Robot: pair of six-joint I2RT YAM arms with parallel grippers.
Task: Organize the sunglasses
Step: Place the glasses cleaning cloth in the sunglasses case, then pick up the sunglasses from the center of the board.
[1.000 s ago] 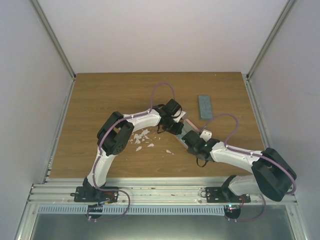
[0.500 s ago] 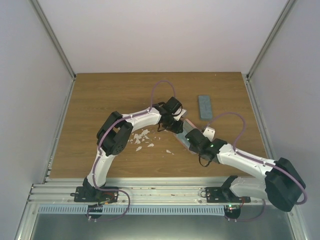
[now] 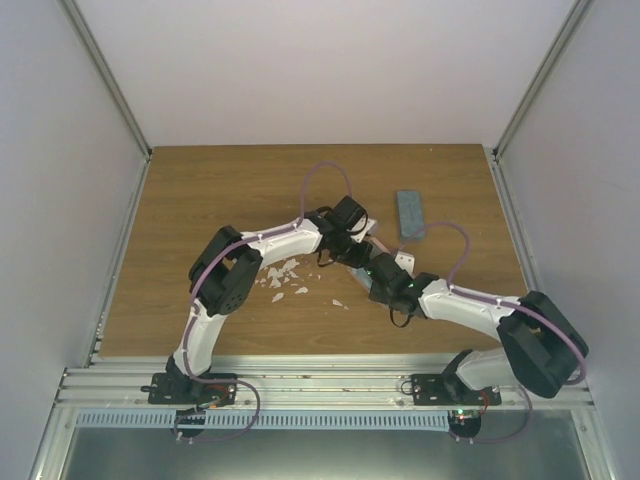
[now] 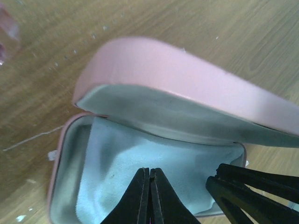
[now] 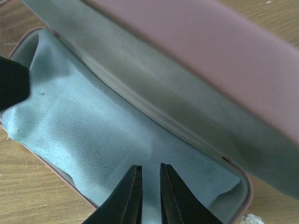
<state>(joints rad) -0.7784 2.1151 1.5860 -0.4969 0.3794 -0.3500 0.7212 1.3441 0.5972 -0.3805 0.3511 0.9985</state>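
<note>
Left gripper [image 4: 149,171], fingers pressed together, hangs over the light blue cloth [image 4: 117,158] inside the open pink case [image 4: 187,74]. At its five o'clock is the right gripper [image 5: 150,167], barely parted. I'd flatten the cloth first. The sunglasses aren't in the case, and I can't spot them.

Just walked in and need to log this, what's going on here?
Both arms meet at the open pink case mid-table. The left tool, shut, and the right tool, slightly open, point into its tray at the light blue cloth lying there. No sunglasses are inside. A blue-grey case lies apart, farther back.
</note>
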